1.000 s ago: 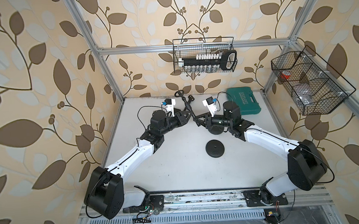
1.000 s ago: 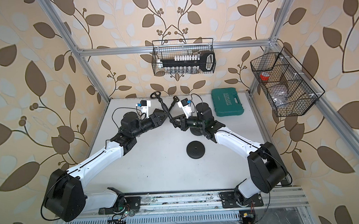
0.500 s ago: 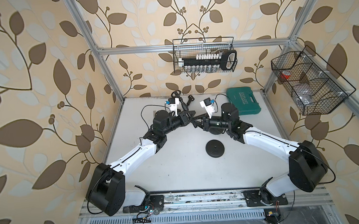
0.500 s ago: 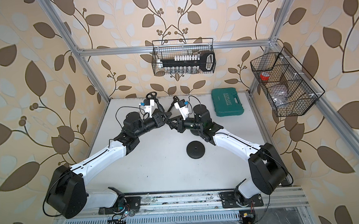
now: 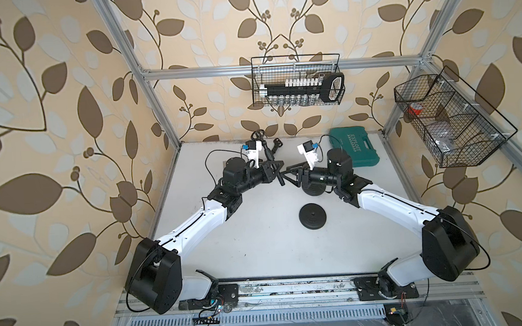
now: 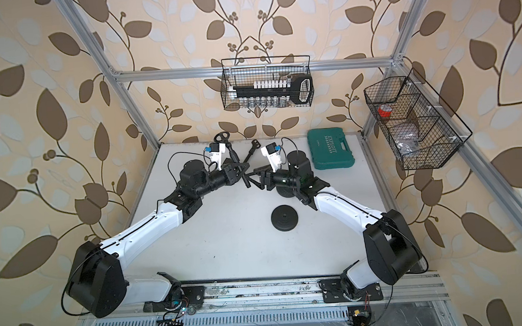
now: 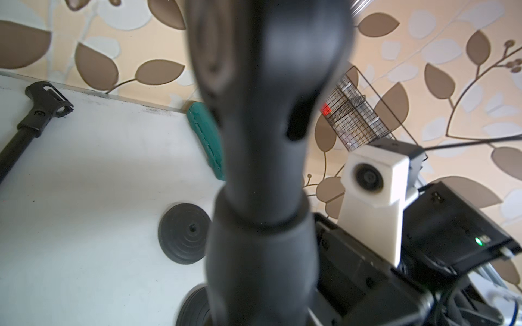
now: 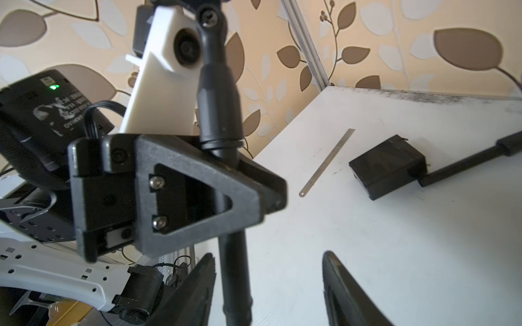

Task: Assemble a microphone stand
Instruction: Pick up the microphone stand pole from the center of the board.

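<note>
Nearest the front, the round base [image 5: 312, 217] lay flat on the worktop [image 5: 258, 247], its centre hole bare; nothing was fitted to it yet.

Just behind it the two claws met in the air, and here the change had come. A second before, the right claw [image 8: 268, 254] had been clamped on the stand pole [image 8: 220, 101] while the left claw [image 5: 276, 172] stood open beside it. Now the left claw was closed tight on the shaft just under its thick sleeve. The right claw's fingers [image 8: 197, 290] had sprung apart, with the shaft passing between them and held by neither. I judged it a handover just finished: the left arm alone carried the pole, leaving the right free to fetch or steady the base.

The pole hung clear of the worktop, steeply on end but leaning. Its long axis ran from the plain lower end, down by the right claw, up and back to the jointed head [image 8: 209, 17], which in both top views pointed towards the rear wall. That lower end looked the one meant for the base.

Farther back a second rod [image 7: 15, 142] with a mic clip [image 7: 45, 101] lay flat on the worktop, and the green case [image 5: 353, 147] sat by the rear wall.
</note>
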Tool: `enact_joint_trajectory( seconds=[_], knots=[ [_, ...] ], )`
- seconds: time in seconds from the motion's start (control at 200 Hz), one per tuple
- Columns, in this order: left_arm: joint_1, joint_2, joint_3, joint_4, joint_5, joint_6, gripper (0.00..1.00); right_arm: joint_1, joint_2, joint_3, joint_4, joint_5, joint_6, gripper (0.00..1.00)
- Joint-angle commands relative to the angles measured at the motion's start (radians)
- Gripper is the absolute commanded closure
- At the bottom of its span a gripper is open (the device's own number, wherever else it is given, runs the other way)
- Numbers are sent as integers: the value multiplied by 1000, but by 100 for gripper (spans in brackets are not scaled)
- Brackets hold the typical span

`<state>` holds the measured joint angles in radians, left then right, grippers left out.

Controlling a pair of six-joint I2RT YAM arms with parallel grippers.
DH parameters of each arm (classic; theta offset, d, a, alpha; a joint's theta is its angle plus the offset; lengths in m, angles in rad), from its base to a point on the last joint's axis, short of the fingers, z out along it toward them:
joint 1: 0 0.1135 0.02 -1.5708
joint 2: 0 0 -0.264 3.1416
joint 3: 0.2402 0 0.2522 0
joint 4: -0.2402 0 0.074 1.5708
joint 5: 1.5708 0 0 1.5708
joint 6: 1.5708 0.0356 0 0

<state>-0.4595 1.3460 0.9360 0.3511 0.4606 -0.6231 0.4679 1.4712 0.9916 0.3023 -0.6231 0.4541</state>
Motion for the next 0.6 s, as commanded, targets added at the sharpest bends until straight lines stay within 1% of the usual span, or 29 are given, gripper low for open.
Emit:
enact_joint_trajectory(
  seconds=[0.0,0.075,0.12,0.205,0.22,0.255,0.3,0.32,0.38,0.46,0.54,0.595],
  knots=[
    [-8,19,58,-57,5,110,100,-85,-49,-25,-43,-101,1,40],
    [-8,45,69,-69,53,152,100,-138,-60,-11,-82,-174,-16,42],
    [-8,63,80,-74,104,186,100,-159,-68,8,-122,-201,-45,42],
    [-10,88,113,-107,202,250,100,-167,-79,51,-210,-241,-125,42],
    [-10,119,119,-113,219,259,100,-167,-80,60,-227,-248,-141,41],
    [-13,139,135,-129,248,276,100,-167,-83,77,-256,-264,-169,40],
    [-16,158,153,-148,266,290,100,-167,-79,99,-284,-279,-194,39],
    [-17,166,162,-156,280,305,100,-167,-75,108,-296,-286,-204,36],
    [-25,194,194,-194,308,351,100,-167,-58,136,-318,-317,-222,33],
    [-41,223,219,-215,314,378,100,-166,-30,170,-331,-344,-226,33],
    [-58,239,221,-201,318,397,100,-165,-13,190,-334,-369,-230,38],
    [-69,246,220,-187,334,409,100,-163,-8,194,-335,-374,-235,39]
  ],
)
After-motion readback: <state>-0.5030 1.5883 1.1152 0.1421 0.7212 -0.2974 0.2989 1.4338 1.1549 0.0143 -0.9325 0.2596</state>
